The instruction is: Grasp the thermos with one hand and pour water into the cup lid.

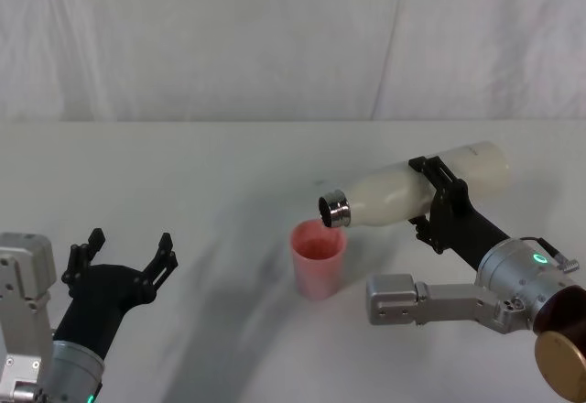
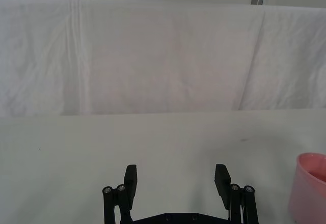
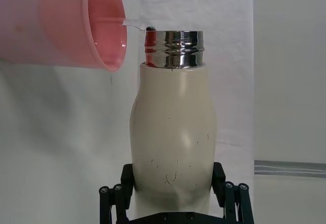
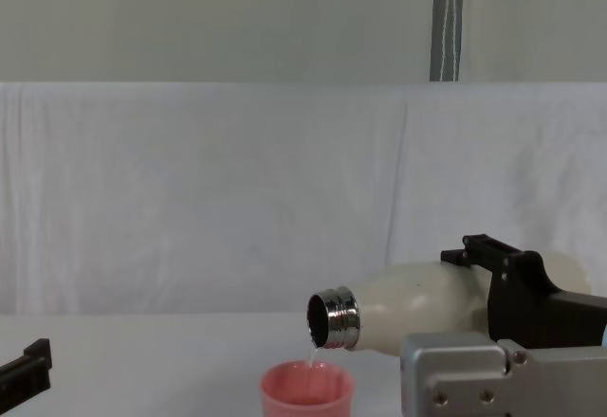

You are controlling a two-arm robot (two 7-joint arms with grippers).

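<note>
The right pincer [image 1: 438, 203] clamps the thermos [image 1: 417, 185] around its middle, tipping it almost level so its steel neck hangs just above the cup lid on the white surface [image 1: 211, 174], while the left pincer [image 1: 124, 258] idles open, well apart.

Right hand [image 1: 438, 203]: lower right of head view, arm reaching in from the right edge, black fingers clamped around the thermos [image 1: 417, 190] body, wrist rolled so the hand holds it near horizontal, neck pointing toward frame centre. Left hand [image 1: 124, 258]: lower left of head view, arm low at the frame edge, fingers spread apart, gripping nothing.
</note>
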